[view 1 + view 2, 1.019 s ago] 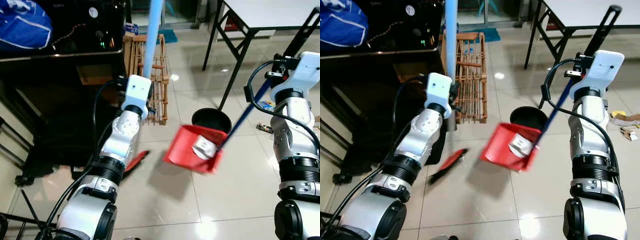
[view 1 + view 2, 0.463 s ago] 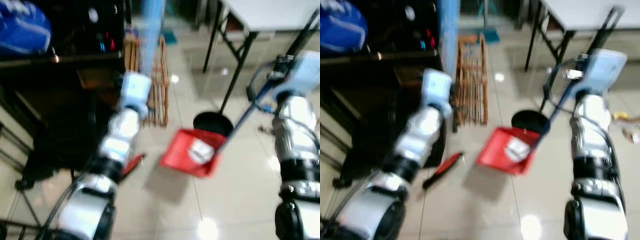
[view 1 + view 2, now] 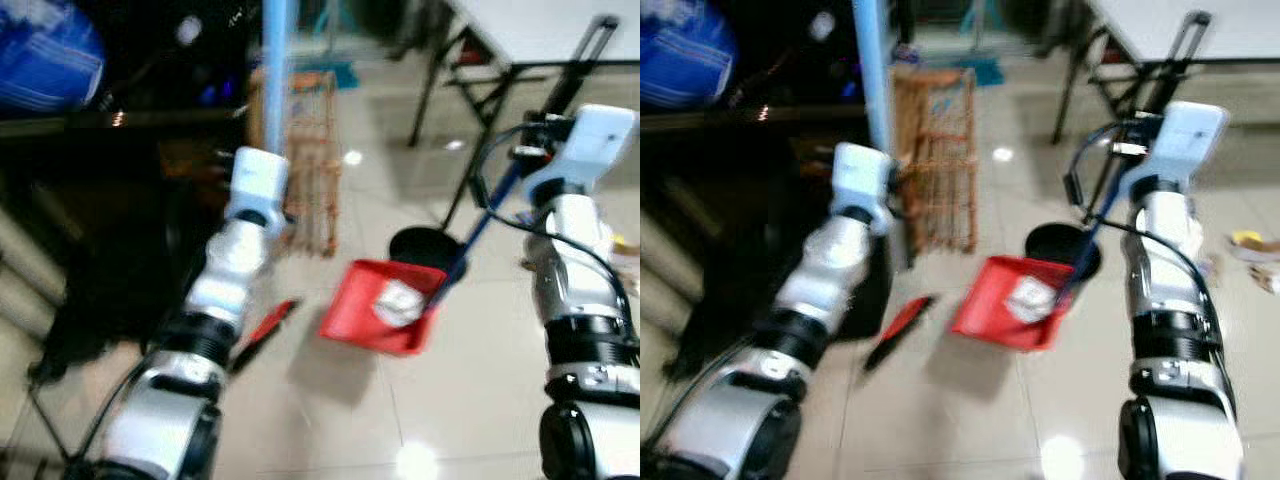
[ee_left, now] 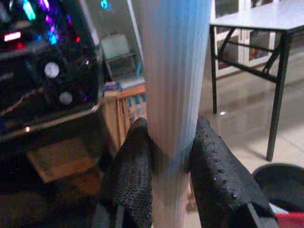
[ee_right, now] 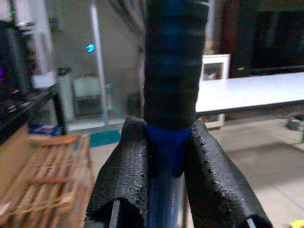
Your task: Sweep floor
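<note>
My left gripper (image 4: 171, 129) is shut on the pale blue broom handle (image 3: 273, 60), which stands upright in front of the dark cabinet. The broom's red head (image 3: 265, 330) rests low on the tiled floor by my left arm. My right gripper (image 5: 166, 128) is shut on the dark blue handle (image 3: 480, 235) of the red dustpan (image 3: 380, 305). The dustpan hangs just above the floor and holds a crumpled white piece of paper (image 3: 398, 300). A black round bin (image 3: 425, 247) stands right behind the dustpan.
A wooden slatted rack (image 3: 308, 160) leans behind the broom. A black cabinet (image 3: 120, 150) with a blue bag (image 3: 45, 55) on top is at the left. A folding table (image 3: 540, 30) stands at the back right. Scraps of litter (image 3: 1245, 245) lie on the tiles at the far right.
The whole view has swayed and blurred, so the camera moved. The dustpan sits a little lower and flatter by the bin. Both grips are unchanged.
</note>
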Robot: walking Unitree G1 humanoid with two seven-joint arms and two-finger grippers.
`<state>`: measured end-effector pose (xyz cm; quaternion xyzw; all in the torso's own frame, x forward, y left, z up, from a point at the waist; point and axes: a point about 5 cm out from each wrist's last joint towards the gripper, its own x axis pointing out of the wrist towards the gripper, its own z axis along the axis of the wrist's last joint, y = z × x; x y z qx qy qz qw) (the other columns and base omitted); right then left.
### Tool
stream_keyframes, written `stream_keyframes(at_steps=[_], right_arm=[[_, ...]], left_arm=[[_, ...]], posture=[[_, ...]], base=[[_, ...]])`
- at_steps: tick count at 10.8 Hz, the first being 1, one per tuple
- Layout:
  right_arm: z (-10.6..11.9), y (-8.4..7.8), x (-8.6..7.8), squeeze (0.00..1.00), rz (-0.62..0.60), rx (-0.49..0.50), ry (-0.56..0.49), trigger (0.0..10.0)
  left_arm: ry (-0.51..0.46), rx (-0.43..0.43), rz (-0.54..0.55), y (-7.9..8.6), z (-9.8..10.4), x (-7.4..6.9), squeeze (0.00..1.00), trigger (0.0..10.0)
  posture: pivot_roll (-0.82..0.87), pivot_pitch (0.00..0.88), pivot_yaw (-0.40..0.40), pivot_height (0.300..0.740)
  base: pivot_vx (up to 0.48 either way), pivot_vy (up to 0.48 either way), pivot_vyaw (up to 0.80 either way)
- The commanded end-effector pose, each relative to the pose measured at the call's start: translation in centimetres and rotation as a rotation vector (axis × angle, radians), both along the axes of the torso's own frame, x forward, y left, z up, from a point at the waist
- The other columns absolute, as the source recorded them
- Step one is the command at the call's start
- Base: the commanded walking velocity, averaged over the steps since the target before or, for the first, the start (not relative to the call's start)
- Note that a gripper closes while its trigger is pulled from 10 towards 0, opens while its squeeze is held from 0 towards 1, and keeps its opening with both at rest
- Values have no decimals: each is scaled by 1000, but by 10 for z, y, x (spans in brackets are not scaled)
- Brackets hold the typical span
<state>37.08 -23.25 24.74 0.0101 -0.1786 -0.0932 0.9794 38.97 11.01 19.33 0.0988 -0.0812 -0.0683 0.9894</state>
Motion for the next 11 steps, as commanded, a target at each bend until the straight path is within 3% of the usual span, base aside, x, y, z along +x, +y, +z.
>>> stream_keyframes(at_steps=[1, 11], right_arm=[[18, -8, -5, 0, -31, -7, -75, 10000], [20, -6, -5, 0, -29, 1, -87, 10000]], left_arm=[[-50, 4, -44, -14, 11, -1, 0, 10000], [-51, 10, -47, -14, 12, -1, 0, 10000]], posture=[[-57, 88, 44, 740], [-55, 98, 47, 740]], base=[[371, 0, 0], [377, 0, 0]])
